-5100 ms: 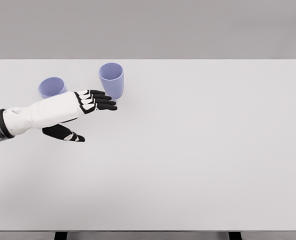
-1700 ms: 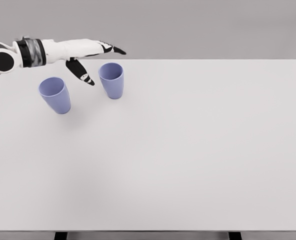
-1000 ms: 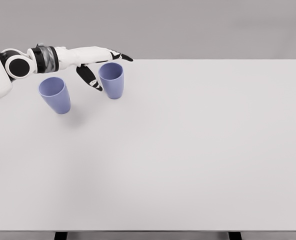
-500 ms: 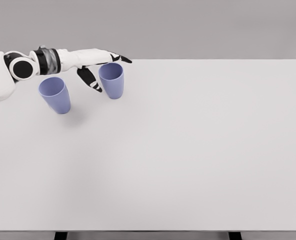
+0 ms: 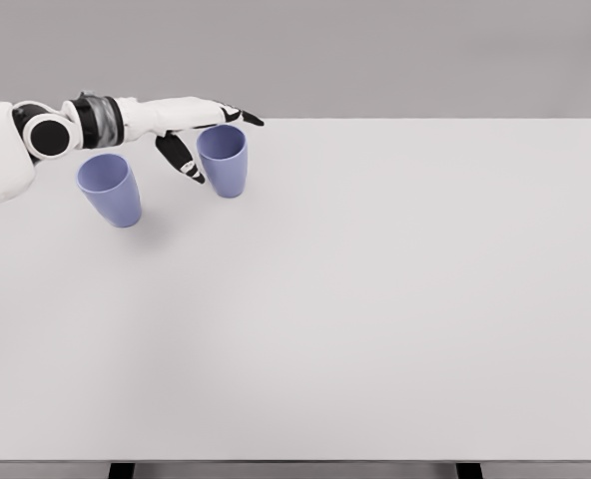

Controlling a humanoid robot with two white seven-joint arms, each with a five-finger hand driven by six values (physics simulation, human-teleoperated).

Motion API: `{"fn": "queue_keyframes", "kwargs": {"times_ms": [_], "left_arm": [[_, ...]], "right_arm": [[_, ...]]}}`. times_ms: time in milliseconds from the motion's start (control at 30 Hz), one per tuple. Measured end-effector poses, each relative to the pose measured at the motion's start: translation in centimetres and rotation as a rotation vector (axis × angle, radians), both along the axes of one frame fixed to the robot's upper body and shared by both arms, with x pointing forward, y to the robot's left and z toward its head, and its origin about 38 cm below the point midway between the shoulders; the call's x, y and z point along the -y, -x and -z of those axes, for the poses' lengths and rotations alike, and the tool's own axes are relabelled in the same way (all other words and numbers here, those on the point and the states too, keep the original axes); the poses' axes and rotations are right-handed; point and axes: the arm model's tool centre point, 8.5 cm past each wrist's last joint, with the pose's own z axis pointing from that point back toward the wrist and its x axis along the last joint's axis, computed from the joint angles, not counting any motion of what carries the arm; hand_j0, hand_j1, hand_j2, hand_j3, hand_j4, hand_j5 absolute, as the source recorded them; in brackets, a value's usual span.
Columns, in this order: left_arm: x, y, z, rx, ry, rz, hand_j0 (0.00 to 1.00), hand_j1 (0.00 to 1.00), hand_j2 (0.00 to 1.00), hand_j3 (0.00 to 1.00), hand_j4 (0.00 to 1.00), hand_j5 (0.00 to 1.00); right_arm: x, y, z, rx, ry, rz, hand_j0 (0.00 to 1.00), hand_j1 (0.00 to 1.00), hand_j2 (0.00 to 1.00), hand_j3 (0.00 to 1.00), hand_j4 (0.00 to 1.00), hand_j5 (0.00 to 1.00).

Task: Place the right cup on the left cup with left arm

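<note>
My left hand [image 5: 191, 125] has its fingers [image 5: 238, 116] released, stretched past the far rim of the right cup [image 5: 223, 160], thumb hanging at the cup's 9 o'clock; I grasp nothing. That cup stands upright toward the tabletop's far left. The left cup [image 5: 110, 189] stands apart at its 8 o'clock. I judge the risk is tipping: closing with the thumb off-line could push the cup over. The tabletop [image 5: 375, 299] is plain white, against a grey wall [image 5: 375, 50].

No text, label, brand, number or sign can be read on anything here.
</note>
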Motion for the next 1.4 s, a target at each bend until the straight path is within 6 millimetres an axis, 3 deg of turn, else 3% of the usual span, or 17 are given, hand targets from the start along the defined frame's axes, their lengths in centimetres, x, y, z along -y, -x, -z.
{"fn": "queue_keyframes", "kwargs": {"times_ms": [267, 300, 367, 667, 1033, 1400], "left_arm": [[0.3, 0.0, 0.8, -0.004, -0.014, 0.003, 0.98, 0.98, 0.98, 0.98, 0.98, 0.98], [0.3, 0.1, 1.2, -0.011, -0.014, 0.002, 0.86, 0.86, 0.86, 0.86, 0.86, 0.86], [0.3, 0.1, 1.1, -0.008, -0.011, 0.001, 0.76, 0.76, 0.76, 0.76, 0.76, 0.76], [0.4, 0.0, 0.7, 0.004, 0.006, -0.003, 0.60, 0.60, 0.60, 0.60, 0.60, 0.60], [0.3, -0.1, -0.5, 0.017, 0.009, 0.006, 0.54, 0.54, 0.54, 0.54, 0.54, 0.54], [-1.2, 0.7, -4.2, 0.063, 0.022, 0.038, 0.54, 0.54, 0.54, 0.54, 0.54, 0.54]], "right_arm": [[0.0, 0.0, 0.0, 0.000, 0.000, 0.000, 1.00, 1.00, 1.00, 1.00, 1.00, 1.00], [0.0, 0.0, 0.0, 0.000, 0.000, 0.000, 1.00, 1.00, 1.00, 1.00, 1.00, 1.00], [0.0, 0.0, 0.0, 0.000, 0.000, 0.000, 1.00, 1.00, 1.00, 1.00, 1.00, 1.00], [0.0, 0.0, 0.0, 0.000, 0.000, 0.000, 1.00, 1.00, 1.00, 1.00, 1.00, 1.00], [0.0, 0.0, 0.0, 0.000, 0.000, 0.000, 1.00, 1.00, 1.00, 1.00, 1.00, 1.00], [0.0, 0.0, 0.0, 0.000, 0.000, 0.000, 1.00, 1.00, 1.00, 1.00, 1.00, 1.00]]}}
